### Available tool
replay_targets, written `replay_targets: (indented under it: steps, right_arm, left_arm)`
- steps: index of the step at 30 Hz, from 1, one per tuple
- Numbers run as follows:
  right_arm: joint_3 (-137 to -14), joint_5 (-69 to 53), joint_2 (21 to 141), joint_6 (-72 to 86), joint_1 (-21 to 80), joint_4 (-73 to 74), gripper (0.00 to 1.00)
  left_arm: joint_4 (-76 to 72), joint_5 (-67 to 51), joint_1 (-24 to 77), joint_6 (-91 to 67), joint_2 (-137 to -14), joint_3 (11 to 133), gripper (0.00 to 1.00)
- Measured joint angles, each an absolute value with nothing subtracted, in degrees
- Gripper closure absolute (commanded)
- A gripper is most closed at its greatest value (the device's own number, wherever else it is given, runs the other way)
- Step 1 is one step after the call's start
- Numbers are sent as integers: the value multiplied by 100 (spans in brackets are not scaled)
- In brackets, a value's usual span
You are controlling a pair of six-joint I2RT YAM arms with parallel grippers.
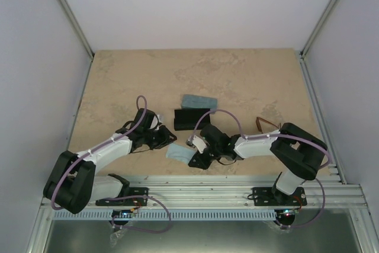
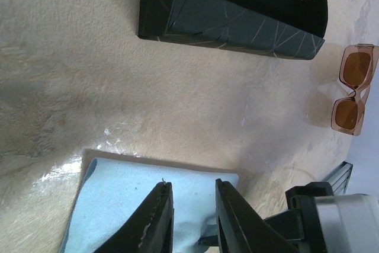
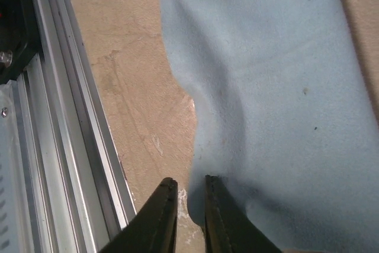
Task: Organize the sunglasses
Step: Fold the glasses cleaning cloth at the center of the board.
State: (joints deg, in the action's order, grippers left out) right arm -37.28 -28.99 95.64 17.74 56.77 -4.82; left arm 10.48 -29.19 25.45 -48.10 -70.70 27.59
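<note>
A brown-framed pair of sunglasses point(image 2: 353, 90) with amber lenses lies on the table, behind my right arm in the top view point(image 1: 265, 124). No gripper touches it. A light-blue cloth point(image 1: 179, 154) lies between my two grippers near the front edge. My left gripper point(image 2: 192, 185) is narrowed above one end of the cloth point(image 2: 118, 199), which lies flat beneath its fingers. My right gripper point(image 3: 188, 179) is part open at the edge of the same cloth point(image 3: 272, 75). In the top view the left gripper point(image 1: 170, 138) and right gripper point(image 1: 194, 157) stand close together.
A dark oblong case point(image 1: 190, 117) lies just beyond the grippers, large in the left wrist view point(image 2: 237, 25). A second light-blue cloth point(image 1: 198, 100) lies behind it. The aluminium rail point(image 3: 71, 117) runs along the near table edge.
</note>
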Motion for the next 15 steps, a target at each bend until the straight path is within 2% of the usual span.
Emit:
replay_targets:
  steps: [4,8,15]
  right_arm:
    - [-3684,-2668,9290,1938,5680,-392,78]
    - [-3701,-2231,8912,2265,5677,-384,82]
    - [-4036,-1859,9166,2628,5743,-211,88]
  left_arm:
    - [1013,-2928,2547,-4849,-7070,2711,83]
    - [982,-2930,2569,-4921,-7070,2532,88]
    - [941,-2893,2775,-5085,-7216,2333,89]
